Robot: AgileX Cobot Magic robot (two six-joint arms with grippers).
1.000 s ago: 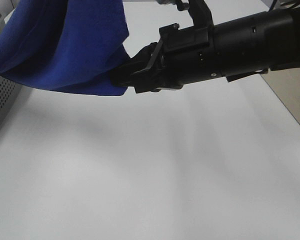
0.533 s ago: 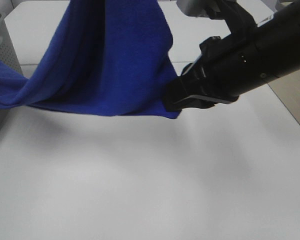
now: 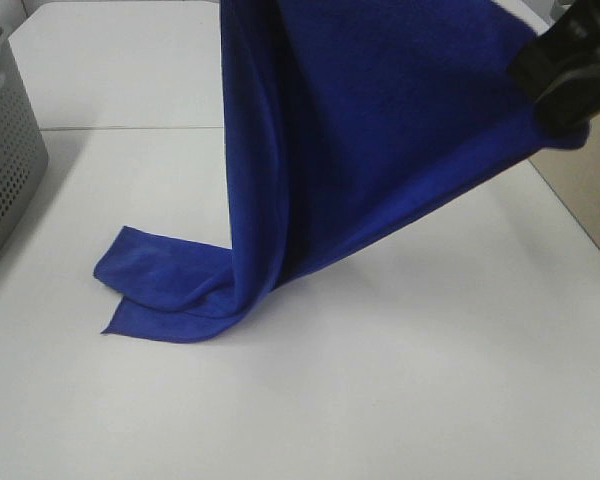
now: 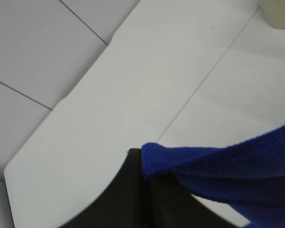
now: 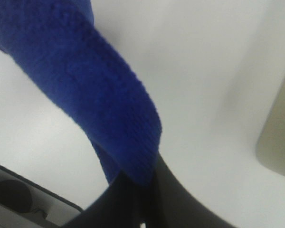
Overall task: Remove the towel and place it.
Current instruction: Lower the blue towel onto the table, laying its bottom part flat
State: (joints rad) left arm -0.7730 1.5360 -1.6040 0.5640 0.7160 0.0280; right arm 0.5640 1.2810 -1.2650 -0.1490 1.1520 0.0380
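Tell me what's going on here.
Both arms hold the blue towel up over the white table. The left gripper and right gripper are each shut on an edge of it. Its lower end lies on the table, clear of the grey basket.

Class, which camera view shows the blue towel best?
Exterior high: the towel hangs mostly in frame, its lower end lying on the table. The wrist views show only bunched edges clamped in the left end effector and right end effector.
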